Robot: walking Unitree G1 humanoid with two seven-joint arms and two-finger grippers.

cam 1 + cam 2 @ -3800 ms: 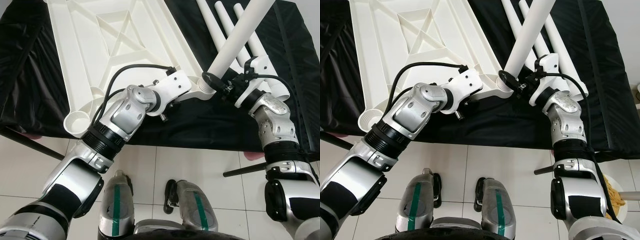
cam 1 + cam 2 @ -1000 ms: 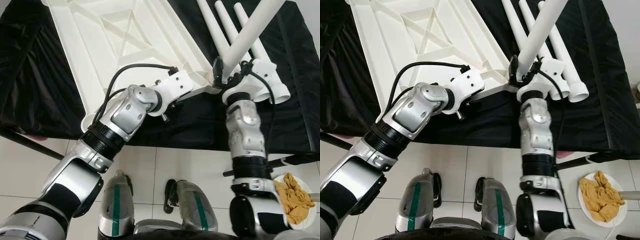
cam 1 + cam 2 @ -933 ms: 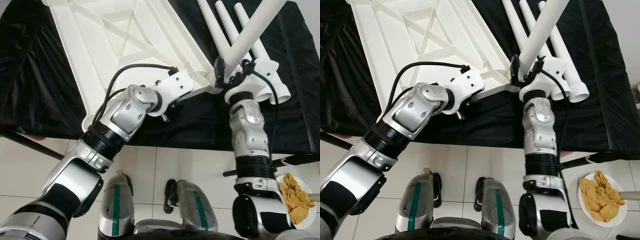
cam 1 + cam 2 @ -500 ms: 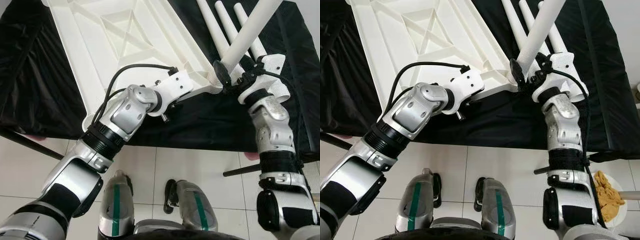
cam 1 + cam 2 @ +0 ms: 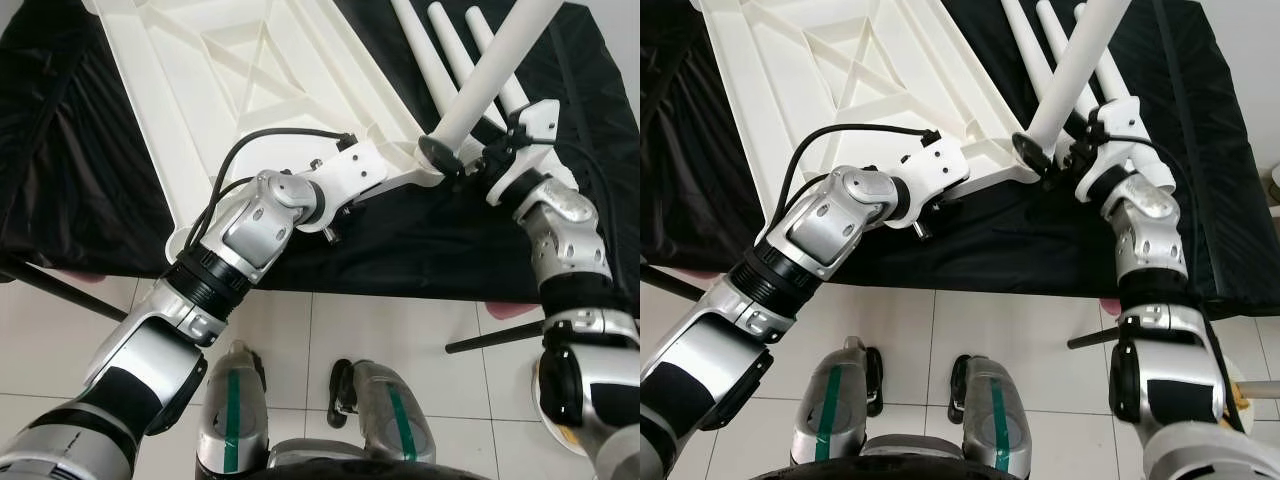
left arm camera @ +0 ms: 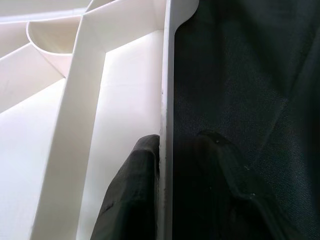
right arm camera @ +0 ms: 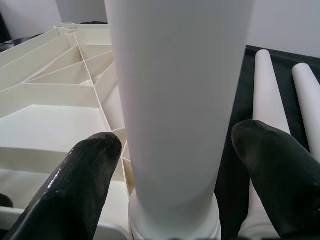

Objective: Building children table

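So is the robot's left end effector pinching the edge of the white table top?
Yes, the left end effector has one black finger on each side of the thin rim of the white table top.

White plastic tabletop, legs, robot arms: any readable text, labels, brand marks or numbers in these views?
None readable.
White ribbed plastic tabletop: bare, no label or moulded lettering visible.
White tube leg in the right gripper: plain.
Loose white legs on the black cloth: plain.
Left gripper and silver arms: no marking legible.
Green stripes on the robot's legs: no text.
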